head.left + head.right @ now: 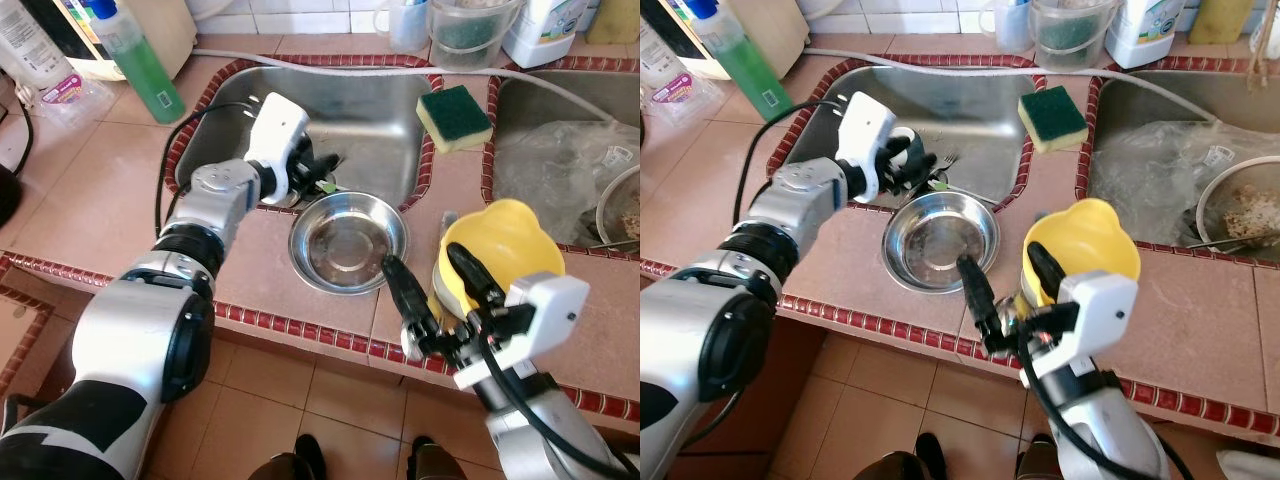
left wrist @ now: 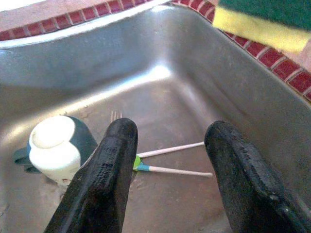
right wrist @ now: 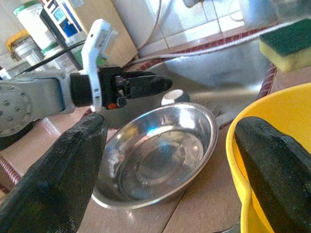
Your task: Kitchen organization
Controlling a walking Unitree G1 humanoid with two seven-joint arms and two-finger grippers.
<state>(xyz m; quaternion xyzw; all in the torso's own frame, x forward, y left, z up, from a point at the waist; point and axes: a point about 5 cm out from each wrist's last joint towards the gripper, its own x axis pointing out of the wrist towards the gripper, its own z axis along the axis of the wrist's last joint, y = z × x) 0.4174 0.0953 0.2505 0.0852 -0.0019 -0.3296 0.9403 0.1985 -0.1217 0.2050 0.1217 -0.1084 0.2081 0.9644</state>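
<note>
Both arms are silver with smooth rounded shells, broken by black bands at the joints. The left arm (image 1: 190, 250) has a round silver cap ringed with small screw heads at its elbow joint, a ribbed black collar below it, and a black cable looping along its 9 o'clock side up to the white boxy wrist housing (image 1: 277, 140). The left gripper (image 2: 170, 179) has two long black fingers with a rough, matte, pitted surface. The right arm ends in a matching white angular wrist block (image 1: 1095, 305), with black cables curling beneath it. The right gripper (image 3: 170, 165) carries the same coarse black fingers (image 3: 58, 179), thick and blunt at the tips.
</note>
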